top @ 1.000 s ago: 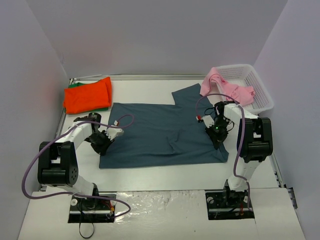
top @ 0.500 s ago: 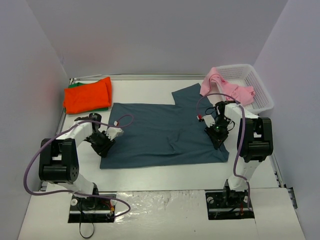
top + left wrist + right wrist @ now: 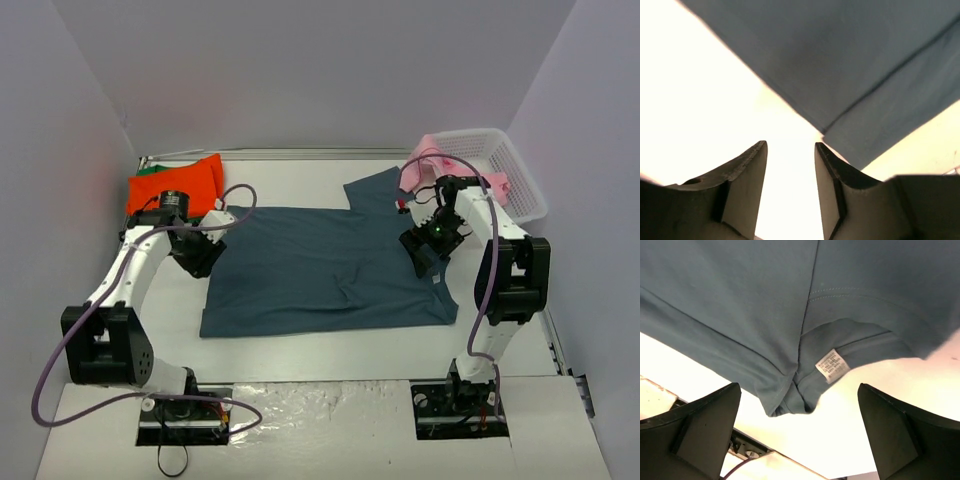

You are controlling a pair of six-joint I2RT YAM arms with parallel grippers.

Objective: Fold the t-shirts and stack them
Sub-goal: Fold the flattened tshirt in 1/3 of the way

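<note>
The blue shirt [image 3: 320, 265] lies flat in the middle of the tabletop [image 3: 300, 345], between the two arms. It makes a wide shape with some soft wrinkles, and one sleeve points to the far right, toward the pink shirt [image 3: 452, 172]. The pink shirt hangs crumpled over the rim of the white basket [image 3: 522, 190] in the far right corner. In the far left corner the orange shirt [image 3: 175, 192] lies folded, and it rests on the green shirt [image 3: 147, 170], of which only a thin edge shows.

The left tool [image 3: 197, 254] is over the left edge of the blue shirt, in front of the orange shirt. In the left wrist view its jaws stand partly open with nothing between them. Only the bright tabletop shows in the gap, and the corner of the blue shirt, with one folded edge, lies just beyond the fingers [image 3: 747, 182].

The right tool [image 3: 427, 250] is over the right side of the blue shirt, near the sleeve. In the right wrist view its jaws stand wide open and hold nothing. Below them lies a bunched edge of the blue shirt with a small white label [image 3: 831, 365], and the cloth is apart from both fingers [image 3: 702, 427].
</note>
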